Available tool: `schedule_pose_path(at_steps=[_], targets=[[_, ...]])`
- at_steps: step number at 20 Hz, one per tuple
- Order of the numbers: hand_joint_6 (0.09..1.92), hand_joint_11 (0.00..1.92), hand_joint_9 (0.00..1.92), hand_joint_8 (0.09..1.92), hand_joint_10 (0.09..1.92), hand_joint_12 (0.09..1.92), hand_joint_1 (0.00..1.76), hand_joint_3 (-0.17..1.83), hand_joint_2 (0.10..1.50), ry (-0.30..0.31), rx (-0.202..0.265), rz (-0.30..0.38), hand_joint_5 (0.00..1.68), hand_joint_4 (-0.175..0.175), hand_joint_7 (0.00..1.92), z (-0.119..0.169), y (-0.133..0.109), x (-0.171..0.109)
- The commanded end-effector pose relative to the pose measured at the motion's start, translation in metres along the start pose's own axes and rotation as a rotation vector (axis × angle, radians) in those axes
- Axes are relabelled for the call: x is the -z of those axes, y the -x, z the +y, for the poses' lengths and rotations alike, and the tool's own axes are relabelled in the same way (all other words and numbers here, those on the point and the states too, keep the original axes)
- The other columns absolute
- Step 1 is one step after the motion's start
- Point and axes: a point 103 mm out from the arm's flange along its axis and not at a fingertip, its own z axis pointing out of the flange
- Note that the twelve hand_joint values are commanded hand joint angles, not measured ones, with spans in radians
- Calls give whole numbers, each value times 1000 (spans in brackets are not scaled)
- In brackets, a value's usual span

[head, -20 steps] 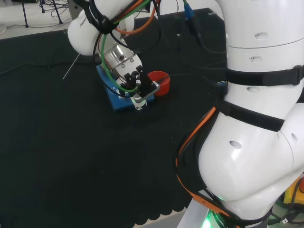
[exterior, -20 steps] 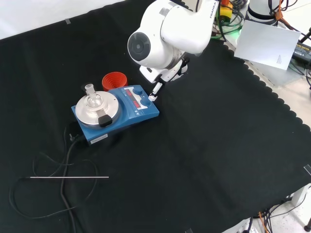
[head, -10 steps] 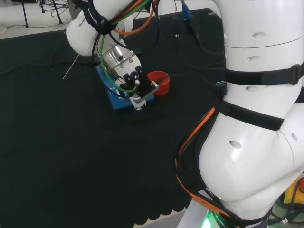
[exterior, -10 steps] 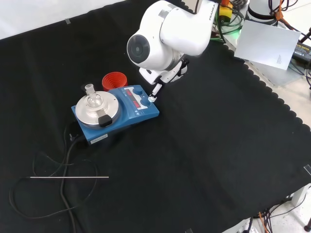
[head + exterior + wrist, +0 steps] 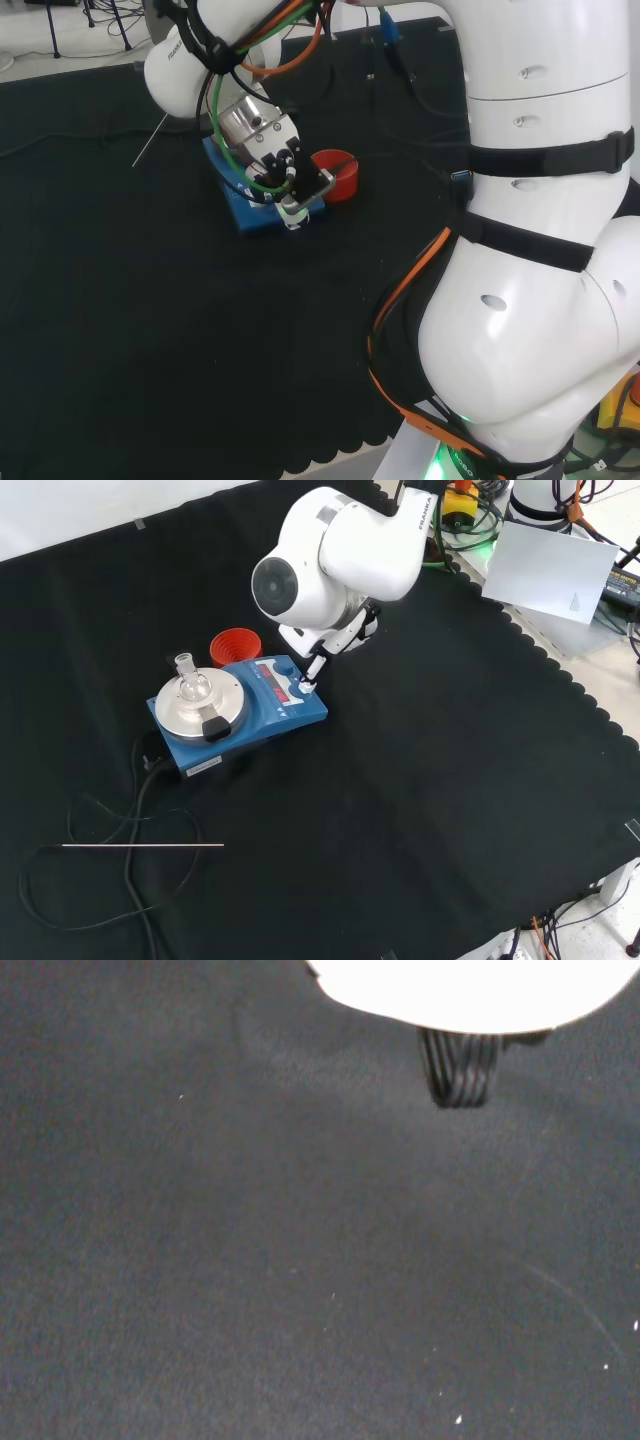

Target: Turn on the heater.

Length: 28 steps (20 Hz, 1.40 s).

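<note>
The heater (image 5: 262,708) is a blue box with a round silver plate, a red display and a blue knob (image 5: 287,669). A small glass flask (image 5: 192,685) stands on the plate. In the front view the hand (image 5: 314,668) reaches out from under the arm's big white link, one straight finger pointing down, its tip at the right end of the control panel beside the knob. Whether it touches is unclear. In the head view the hand (image 5: 290,180) hangs over the near end of the heater (image 5: 240,212). The wrist view has black cloth and a blurred white part of the hand (image 5: 470,990).
A red ribbed ring (image 5: 235,645) stands just behind the heater, also red beside the hand in the head view (image 5: 338,174). The heater's black cable (image 5: 138,810) loops over the cloth near a thin metal rod (image 5: 142,846). A white sheet (image 5: 555,570) lies past the cloth's scalloped edge.
The arm's big link has shifted a little left in the front view, and the fingertip has moved from the heater's right edge onto the panel by the knob.
</note>
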Motion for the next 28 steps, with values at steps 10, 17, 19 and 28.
schedule_pose_path(at_steps=[10, 17, 19, 28], targets=[[87, 1647, 1790, 1920, 1766, 1602, 1540, 1388, 489, 1, -22, 0, 276, -12, 1642, -2, 0, -1], [87, 1648, 1790, 1920, 1766, 1603, 1540, 1389, 489, 3, -18, 15, 277, -12, 1642, 3, 15, 10], [87, 1648, 1791, 1920, 1766, 1603, 1540, 1389, 489, 11, -35, 3, 278, -12, 1642, -2, 7, 9], [87, 1649, 1792, 1920, 1766, 1604, 1541, 1390, 489, -8, -39, 13, 279, -13, 1643, 13, 19, 7]])
